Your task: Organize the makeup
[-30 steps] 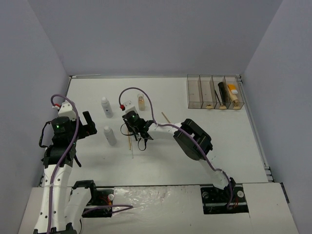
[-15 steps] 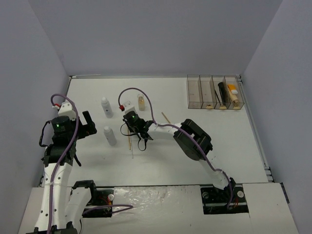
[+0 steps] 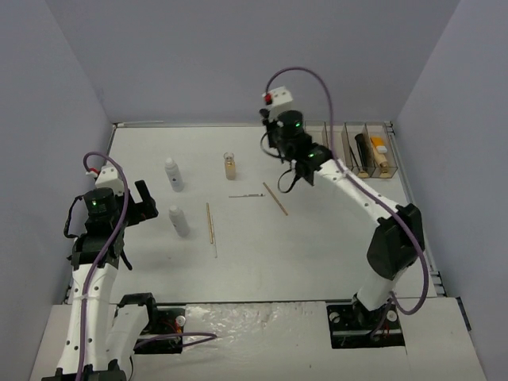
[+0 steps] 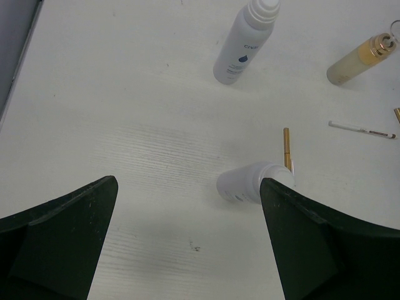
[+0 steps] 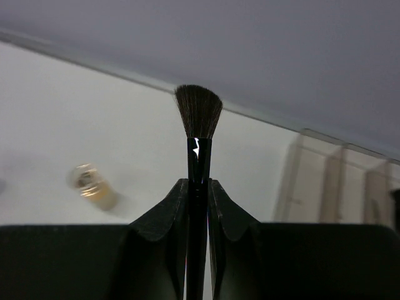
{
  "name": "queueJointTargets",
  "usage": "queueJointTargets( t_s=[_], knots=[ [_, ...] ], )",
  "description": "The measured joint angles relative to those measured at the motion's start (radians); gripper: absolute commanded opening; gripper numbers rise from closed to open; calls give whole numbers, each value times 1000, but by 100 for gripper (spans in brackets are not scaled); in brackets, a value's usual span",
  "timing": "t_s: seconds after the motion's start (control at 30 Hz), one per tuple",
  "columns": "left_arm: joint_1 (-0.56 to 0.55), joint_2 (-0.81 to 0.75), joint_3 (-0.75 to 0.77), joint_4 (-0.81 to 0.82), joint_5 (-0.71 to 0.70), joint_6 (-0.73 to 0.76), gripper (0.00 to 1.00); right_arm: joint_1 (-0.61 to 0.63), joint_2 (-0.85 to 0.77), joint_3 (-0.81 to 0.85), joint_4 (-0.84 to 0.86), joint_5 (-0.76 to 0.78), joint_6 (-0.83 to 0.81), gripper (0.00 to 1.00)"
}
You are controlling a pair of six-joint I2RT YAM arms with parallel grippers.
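Two claws: right claw [image 5: 198, 187] clamped tight on a black brush [image 5: 198, 112], left claw [image 4: 186, 182] spread wide, holding nothing.

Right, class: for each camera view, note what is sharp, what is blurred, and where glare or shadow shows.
Right wrist: the brush is sharp, with a small white glint; the glass bottle and box behind are blurred. Left wrist: the white bottles are crisp, the fingers near-black. Top external: even light, faint shadows.

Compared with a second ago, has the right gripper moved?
Yes. In the top view the right gripper, shut on a black brush, has swung from the near side of the tan bottle to its right, up beside the clear box.
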Motion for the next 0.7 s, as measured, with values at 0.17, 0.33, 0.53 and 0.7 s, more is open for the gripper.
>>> queueJointTargets(
  t_s=[0.17, 0.33, 0.53, 0.7],
  knots=[
    [0, 1, 0, 0, 5, 0, 97, -363, -29, 7, -8, -42, -73, 0],
    [0, 6, 0, 0, 11, -1, 97, -569, 123, 74, -53, -63, -127, 0],
    [0, 11, 0, 0, 28, -3, 97, -630, 333, 201, -84, -66, -212, 0],
    [0, 28, 0, -1, 29, -3, 97, -674, 460, 290, -74, -87, -258, 0]
  ],
)
